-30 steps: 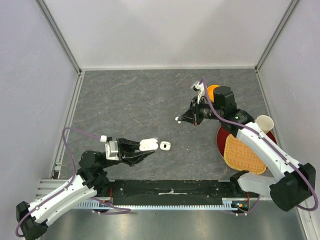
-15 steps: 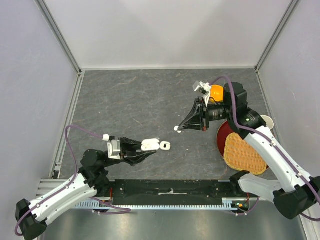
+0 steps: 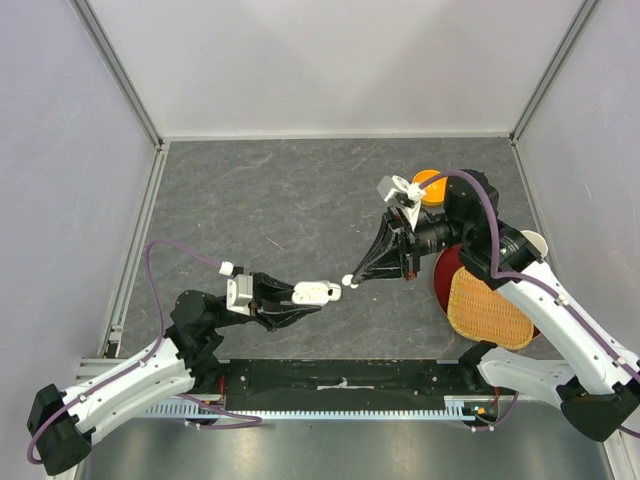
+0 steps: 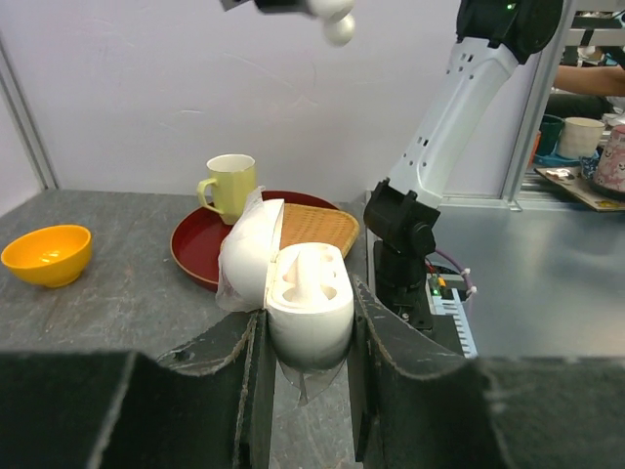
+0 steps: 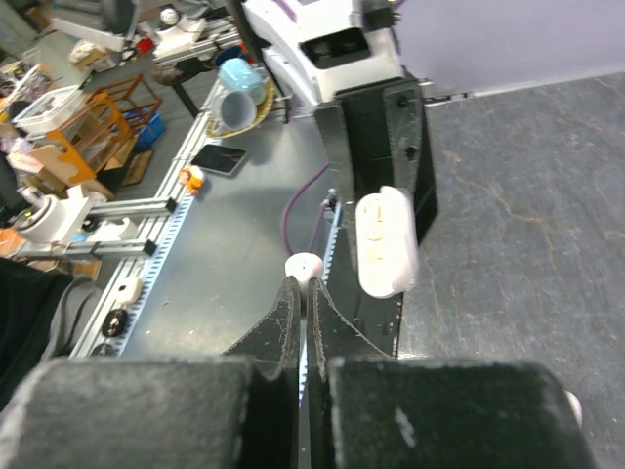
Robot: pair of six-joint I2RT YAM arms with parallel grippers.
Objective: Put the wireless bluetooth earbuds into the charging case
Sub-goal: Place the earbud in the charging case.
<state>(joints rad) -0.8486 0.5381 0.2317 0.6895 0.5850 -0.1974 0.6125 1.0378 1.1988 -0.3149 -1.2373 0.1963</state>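
Left arm stretched low and forward. Left pincer (image 3: 305, 300) is clamped on the open charging case (image 4: 308, 303), lid flipped back. Right arm bent down toward the case. Right pincer (image 3: 356, 279) is pinched tight on one earbud (image 5: 304, 266), just beside the case's open end and not touching it.

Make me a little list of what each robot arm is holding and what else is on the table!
left tool: shut on the charging case, lid open
right tool: shut on one earbud
earbud place: in the air close to the case, not in it yet
off to the side: orange bowl, red plate, woven mat, cup
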